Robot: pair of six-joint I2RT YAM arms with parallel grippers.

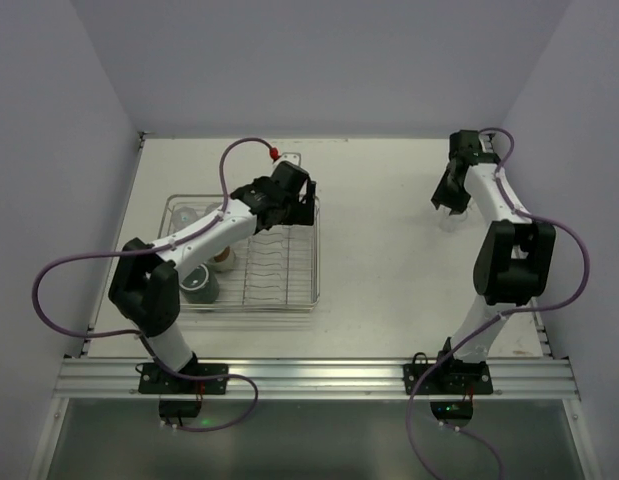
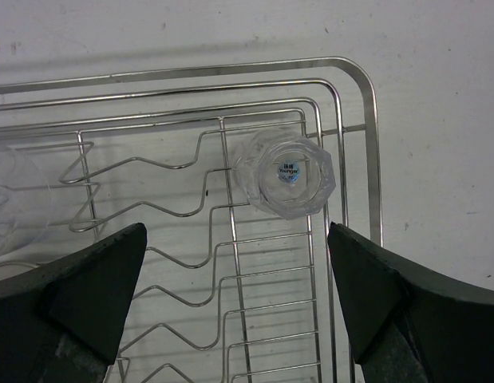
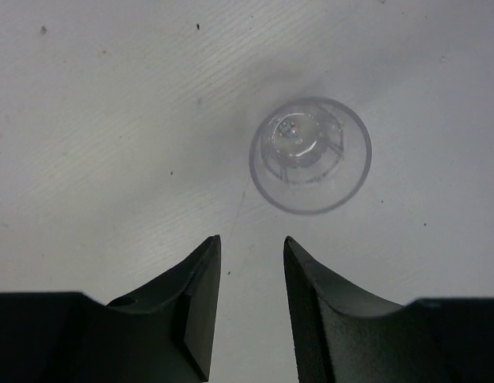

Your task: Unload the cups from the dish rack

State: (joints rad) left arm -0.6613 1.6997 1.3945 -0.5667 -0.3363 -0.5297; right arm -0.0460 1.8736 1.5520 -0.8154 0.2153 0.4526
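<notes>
The left gripper (image 2: 236, 239) has its fingers (image 2: 95, 279) spread wide, one in the lower left and one in the lower right of the left wrist view, and they hold nothing. In the gap between them, slightly above, an upturned tumbler (image 2: 294, 179) of clear glass stands base-up in the upper right corner of the dish rack (image 2: 240, 279), with a small round sticker on its base. It is just beside the rack's rounded corner wires. A second clear tumbler (image 2: 19, 199) shows as a blur at the left edge, inside the rack. I cannot tell how it sits.

The right gripper (image 3: 250, 243) has its fingers (image 3: 191, 303) drawn close, with a narrow gap between the tips and nothing in it. Above them and to the right, apart from both tips, a standing tumbler (image 3: 310, 155) rests upright on the bare table (image 3: 111, 120), its mouth facing the camera.

In the top view the rack lies left of centre. A cream cup (image 1: 222, 260) and a dark mug (image 1: 199, 285) sit in its lower left part, partly hidden by the left arm.
</notes>
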